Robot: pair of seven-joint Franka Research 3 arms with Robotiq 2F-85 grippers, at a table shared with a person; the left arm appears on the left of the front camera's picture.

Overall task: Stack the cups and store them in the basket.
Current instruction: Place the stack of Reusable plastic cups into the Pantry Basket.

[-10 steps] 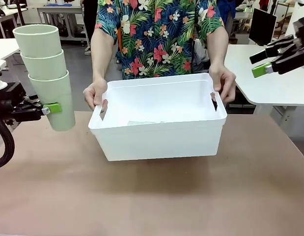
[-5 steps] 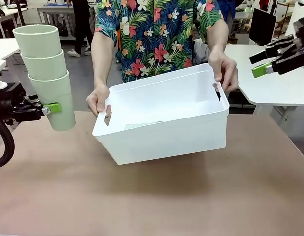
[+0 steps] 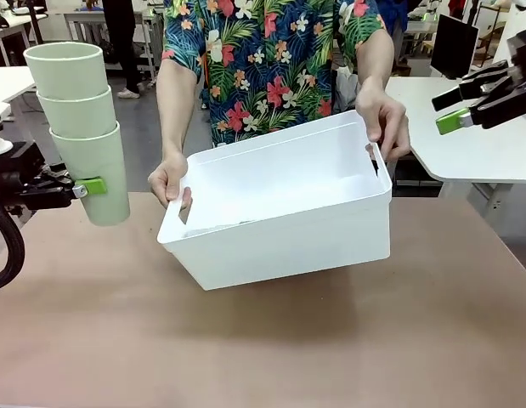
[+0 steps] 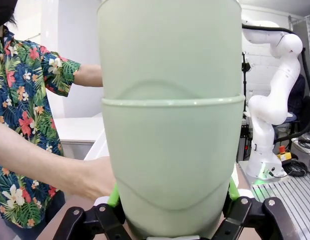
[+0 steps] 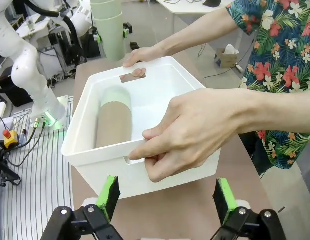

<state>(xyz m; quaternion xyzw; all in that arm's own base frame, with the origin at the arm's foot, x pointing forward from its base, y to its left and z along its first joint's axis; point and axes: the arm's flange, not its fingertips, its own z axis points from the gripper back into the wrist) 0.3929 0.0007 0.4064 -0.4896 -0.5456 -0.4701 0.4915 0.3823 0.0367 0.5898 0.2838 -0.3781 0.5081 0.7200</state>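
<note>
With left gripper (image 3: 86, 187) clamped on mint cup stack (image 3: 82, 132) and right gripper (image 3: 463, 109) open and empty, storing step pending: lower stack into tilted, hand-held basket (image 3: 279, 246).

Three mint cups (image 3: 80, 127) stacked, held up. One basket (image 3: 279, 212). Inside it one tan cup (image 5: 113, 125) nested with one mint cup (image 5: 114, 95). Two hands (image 3: 167, 177) on basket.
</note>
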